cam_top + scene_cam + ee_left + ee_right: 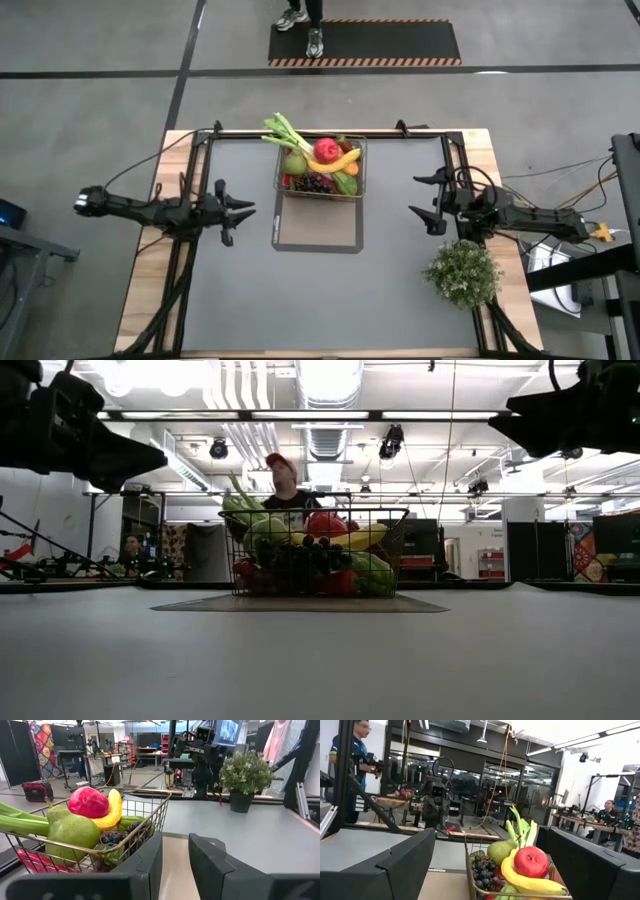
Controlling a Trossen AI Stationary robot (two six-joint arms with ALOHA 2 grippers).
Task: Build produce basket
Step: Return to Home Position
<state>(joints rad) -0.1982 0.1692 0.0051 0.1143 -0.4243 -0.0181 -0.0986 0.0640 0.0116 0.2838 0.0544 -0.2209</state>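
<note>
The wire basket stands on the far end of a flat dark mat, mid-table toward the far edge. It holds the produce: a leek sticking out over the far left rim, a red apple, a banana, a pear and dark grapes. My left gripper hovers left of the basket, pointing level at it, its fingers narrowly open with nothing between. My right gripper hovers right of the basket, wide open and empty.
A bushy potted plant stands at the table's near right, beside my right arm. A person stands beyond the far edge. Bare grey tabletop lies between the mat and the near edge.
</note>
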